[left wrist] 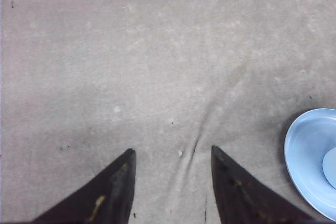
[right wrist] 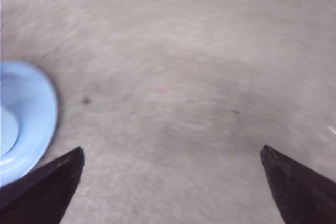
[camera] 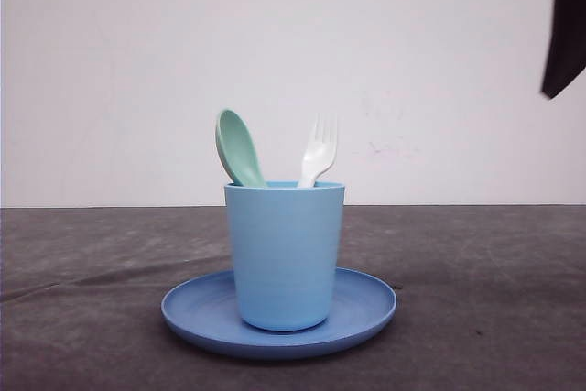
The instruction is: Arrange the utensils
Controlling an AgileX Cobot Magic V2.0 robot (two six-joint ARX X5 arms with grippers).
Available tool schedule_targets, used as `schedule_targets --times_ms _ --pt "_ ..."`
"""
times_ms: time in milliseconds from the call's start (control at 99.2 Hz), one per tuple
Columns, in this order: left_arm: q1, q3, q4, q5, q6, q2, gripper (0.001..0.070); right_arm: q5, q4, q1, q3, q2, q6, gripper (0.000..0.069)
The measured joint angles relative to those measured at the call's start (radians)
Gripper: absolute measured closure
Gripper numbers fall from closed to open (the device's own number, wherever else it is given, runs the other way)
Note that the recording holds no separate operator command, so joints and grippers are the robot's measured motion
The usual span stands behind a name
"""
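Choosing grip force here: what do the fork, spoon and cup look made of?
Fork: white, probably plastic, smooth with thick moulded tines. Spoon: mint-green, likely plastic, matte oval bowl. Cup: light blue, apparently matte plastic with faint horizontal ridges and no shine.

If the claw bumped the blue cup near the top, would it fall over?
Probably it could tip. The blue cup is tall, narrows toward its base, and stands loose on the plate. The green spoon and white fork stick out above the rim, likely making it a bit top-heavy. It looks like light plastic, so it may slide first.
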Motion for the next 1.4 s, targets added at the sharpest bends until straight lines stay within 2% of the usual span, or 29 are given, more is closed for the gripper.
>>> schedule_targets --times_ms 151,353,403,434,494,595,635,696,817,1210,1321,1401 --pt "0.0 0.0 0.0 0.0 0.0 0.0 0.0442 -0.041 -0.023 -0.088 0.005 0.0 -0.018 0.0011" --pt "0.0 0.0 -0.001 0.0 0.0 0.0 0.0444 -0.039 -0.032 -0.094 0.005 0.0 -0.025 0.0011" --pt "0.0 0.0 -0.004 0.0 0.0 0.0 0.0474 -0.039 -0.033 -0.094 0.005 0.0 -0.025 0.0023" --pt "0.0 0.0 -0.007 0.0 0.0 0.0 0.0521 -0.04 -0.033 -0.094 0.005 0.0 -0.024 0.0077" --pt "0.0 0.0 -0.014 0.0 -0.001 0.0 0.0626 -0.039 -0.033 -0.094 0.005 0.0 -0.025 0.0256" --pt "0.0 0.0 -0.013 0.0 -0.001 0.0 0.0677 -0.024 -0.031 -0.094 0.005 0.0 -0.027 0.0543" --pt "0.0 0.0 -0.013 0.0 -0.001 0.0 0.0682 -0.01 -0.029 -0.094 0.005 0.0 -0.029 0.0606" --pt "0.0 0.0 -0.008 0.0 -0.001 0.0 0.0685 -0.003 -0.031 -0.094 0.005 0.0 -0.029 0.0651" --pt "0.0 0.0 0.0 0.0 -0.001 0.0 0.0685 -0.001 -0.019 -0.094 0.005 0.0 -0.029 0.0677" --pt "-0.001 0.0 0.001 0.0 0.0 0.0 0.0685 0.0 0.082 -0.094 0.005 0.0 -0.029 0.0681" --pt "0.007 -0.02 0.042 -0.077 0.021 -0.027 0.0685 0.0 0.113 -0.094 0.005 0.0 -0.029 0.0681" --pt "0.03 -0.092 0.113 -0.096 0.033 -0.102 0.0685 0.0 0.135 -0.094 0.005 0.0 -0.029 0.0681"
